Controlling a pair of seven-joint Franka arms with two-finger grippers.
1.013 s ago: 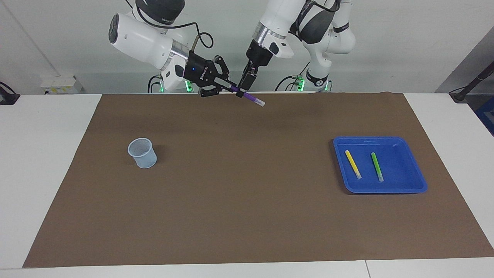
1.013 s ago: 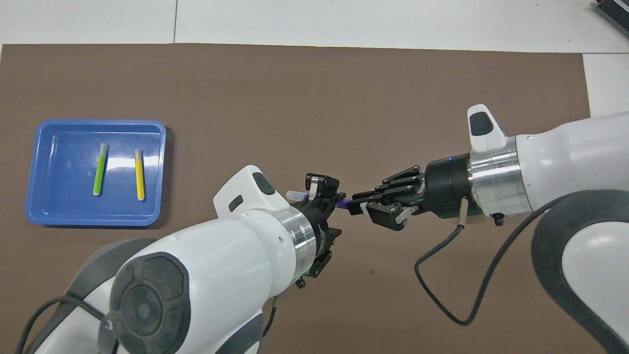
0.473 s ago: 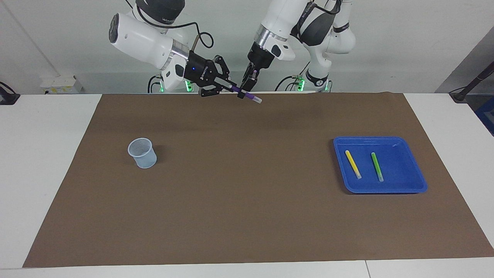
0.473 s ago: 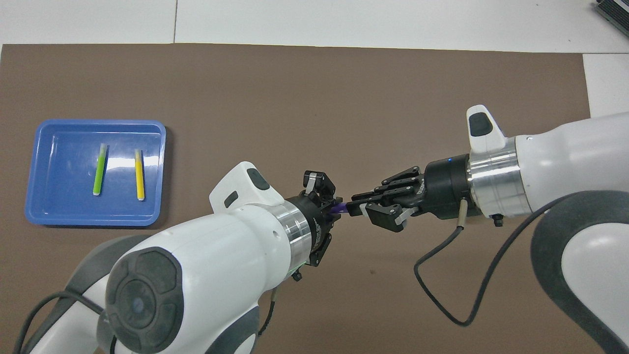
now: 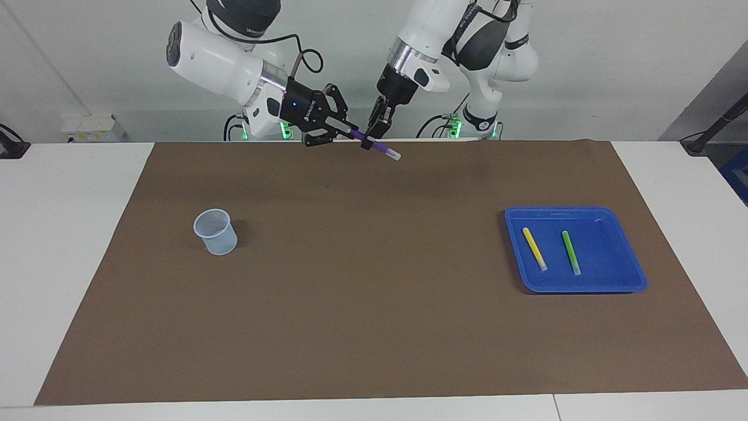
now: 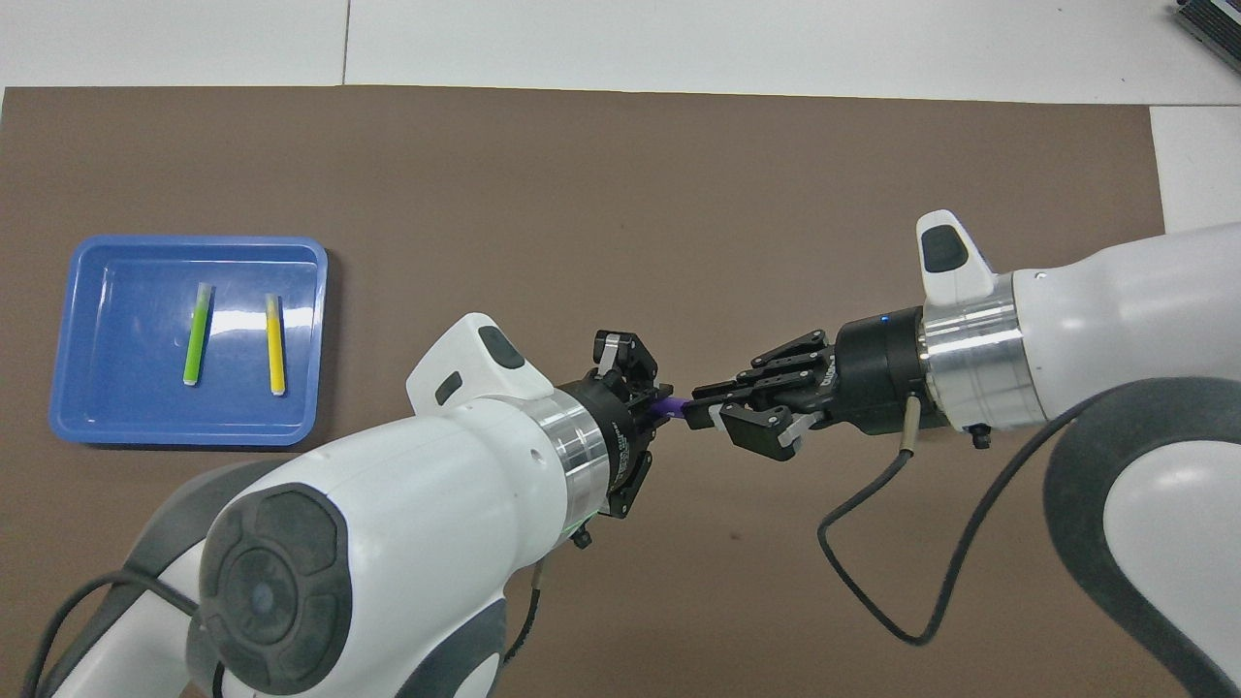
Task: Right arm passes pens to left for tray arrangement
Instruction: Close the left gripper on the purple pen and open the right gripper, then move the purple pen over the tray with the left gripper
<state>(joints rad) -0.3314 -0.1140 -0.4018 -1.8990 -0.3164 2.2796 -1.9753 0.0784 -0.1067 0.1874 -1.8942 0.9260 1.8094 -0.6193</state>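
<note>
Over the middle of the brown mat, both grippers, right point(image 5: 342, 130) and left point(image 5: 371, 138), are clamping the purple pen point(image 5: 381, 149) mid-handoff, so it's heading for the tray point(image 5: 634, 283) already holding yellow point(image 5: 534, 248) and green point(image 5: 570, 252).

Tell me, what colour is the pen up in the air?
Purple pen with a pale tip; facing view.
</note>
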